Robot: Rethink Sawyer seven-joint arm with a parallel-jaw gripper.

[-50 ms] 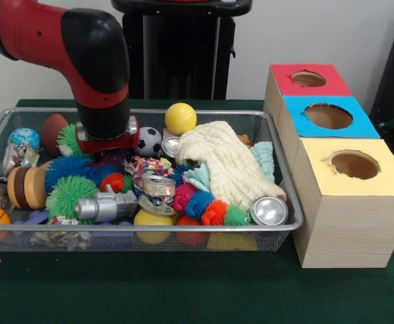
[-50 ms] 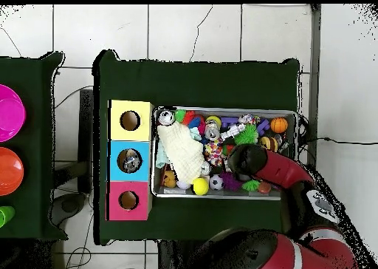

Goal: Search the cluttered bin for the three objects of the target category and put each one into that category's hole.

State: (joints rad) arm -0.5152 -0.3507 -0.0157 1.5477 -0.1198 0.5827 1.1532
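Front view, bin [image 1: 288, 196]: A wire mesh tray is seen packed with toys; crowding is judged the main hazard, since any lift from the pile could drag neighbouring items up or over the rim.
Arm [image 1: 92, 61]: The red and black arm is brought down from above into the left rear part of the bin, wrist vertical, its last link pointed straight into the clutter.
Boxes [image 1: 345, 202]: Three wooden boxes are set just beside the bin, topped red, blue and yellow, one hole each. A drop into the wrong hole is judged possible, as the target category is not marked.
Cloth [image 1: 227, 158]: A cream knitted cloth is draped over the centre right; objects beneath it are hidden, so a target could be missed.
Gripper [image 1: 109, 154]: The tool end is buried among spiky balls; whether it is apart or together cannot be told.
Spiky balls [image 1: 69, 192]: Soft bristles are judged likely to snag.
Cans [image 1: 269, 210]: Crushed and creased; a slip is judged possible.
Targets: Not identifiable; presumably somewhere in the bin.
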